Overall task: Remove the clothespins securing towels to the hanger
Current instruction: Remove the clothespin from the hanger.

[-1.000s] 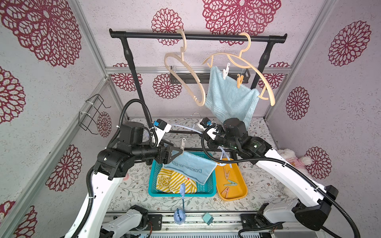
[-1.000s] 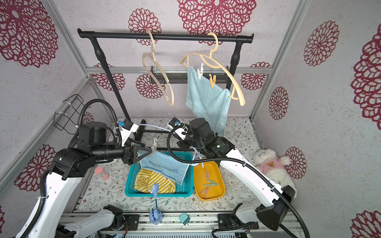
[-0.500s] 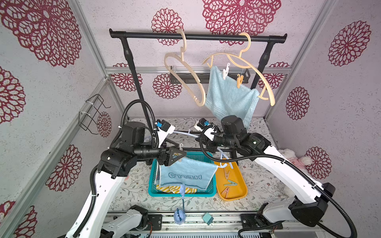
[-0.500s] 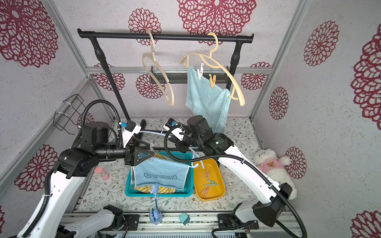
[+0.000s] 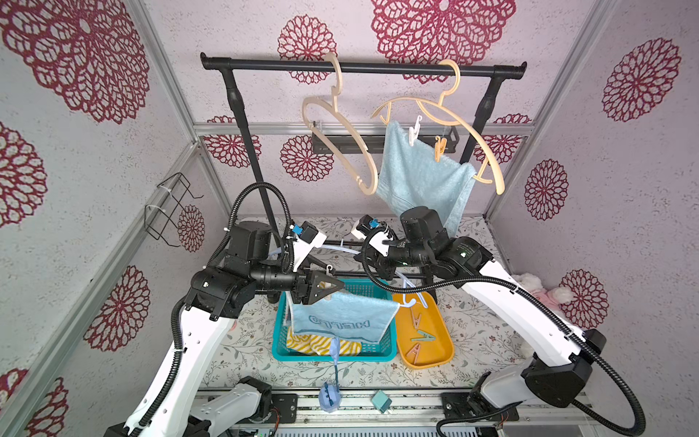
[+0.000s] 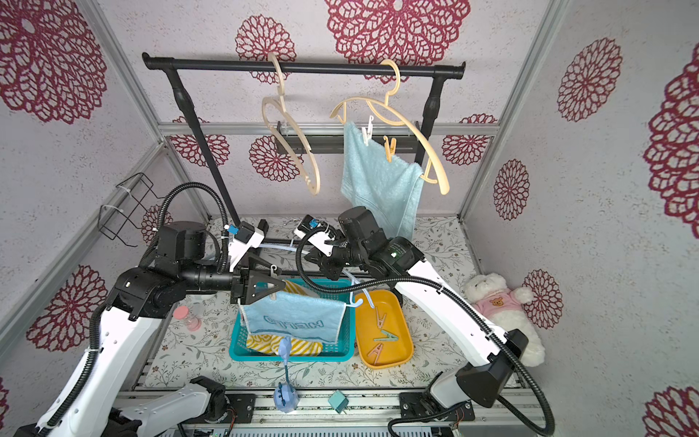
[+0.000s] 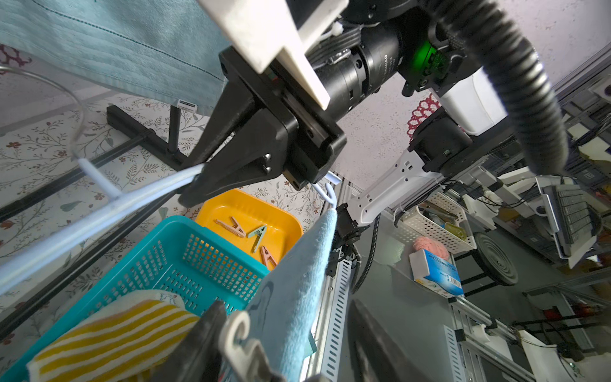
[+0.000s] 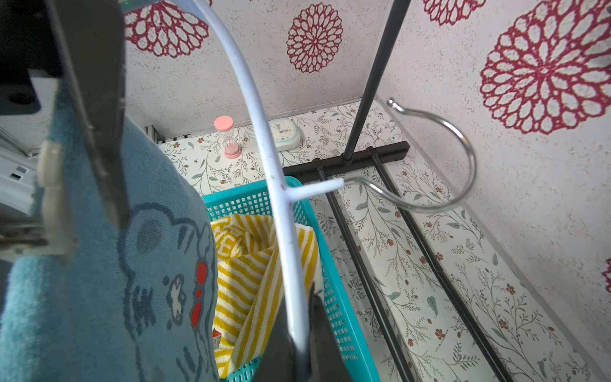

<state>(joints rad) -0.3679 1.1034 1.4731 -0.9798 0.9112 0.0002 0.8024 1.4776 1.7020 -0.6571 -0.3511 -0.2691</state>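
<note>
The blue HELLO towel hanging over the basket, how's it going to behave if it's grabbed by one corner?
Probably floppy: the HELLO towel drapes limp over the pale hanger, its lower edge sagging. Likely light, since one thin hanger carries it. Its terry pile looks grippy, so it should hold in the jaws, though it might snag the teal basket.

The light blue towel (image 5: 340, 321) bears "HELLO", upside down in both top views; print on the blue box (image 7: 436, 274) seems unreadable.

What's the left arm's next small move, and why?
Probably close the left gripper fully on the white clothespin and pull it off: it pins the HELLO towel to the light blue hanger the right gripper holds over the basket.
</note>
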